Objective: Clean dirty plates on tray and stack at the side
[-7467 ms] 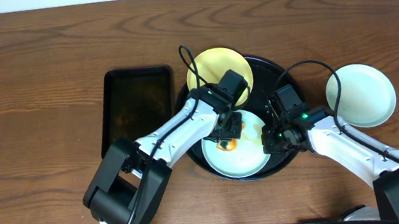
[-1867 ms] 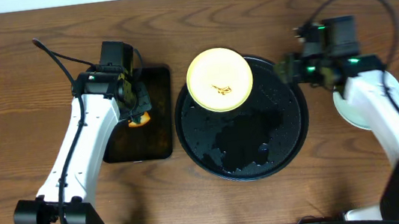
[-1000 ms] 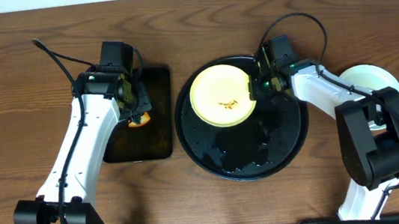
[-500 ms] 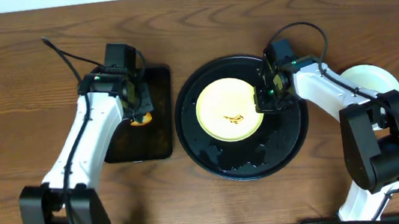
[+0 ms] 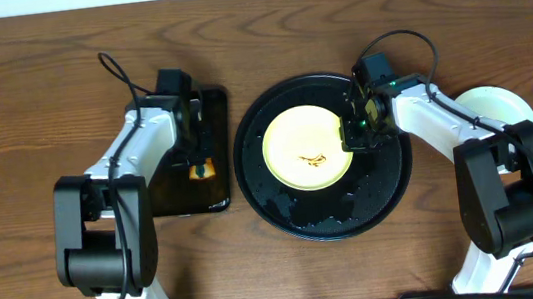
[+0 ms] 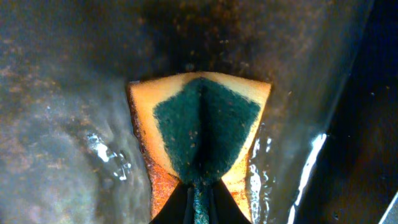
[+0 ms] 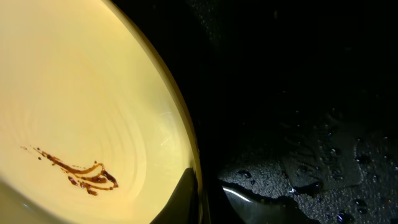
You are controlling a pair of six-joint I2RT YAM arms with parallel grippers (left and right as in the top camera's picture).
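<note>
Left tool [image 6: 198, 202]: closed tight on one edge of the sponge [image 6: 199, 134], with a crease running down the middle of the green face from the pinch; held over the rectangular tray [image 5: 176, 195].
Sponge: orange body with a dark green scouring face turned toward the wrist camera; over the wet floor of the rectangular tray, toward its right side; contact with that floor cannot be told.
Rectangular tray: black, on the left part of the table [image 5: 27, 76], just beside the round tray [image 5: 392, 191] with a narrow strip of wood between them; inside, a film of water with brownish specks.
Right tool [image 7: 200, 194]: closed narrow on the right rim of the yellow plate [image 7: 74, 93], one finger inside the rim and the other outside it.
Yellow plate: inside the round tray, near its middle and well within the raised rim; lying flat or lifted at the gripped side cannot be told.
Brown smear [image 7: 81, 171]: thin squiggle near the middle of the yellow plate, unwiped.
Round tray: large, black, raised rim, at the middle of the table; droplets and a small puddle on its bare floor beside the gripped rim.
Mint plate [image 5: 503, 107]: pale, on bare wood to the right of the round tray and outside it, partly hidden by the right arm; one or more stacked there cannot be told.
Table: dark brown wood grain.
</note>
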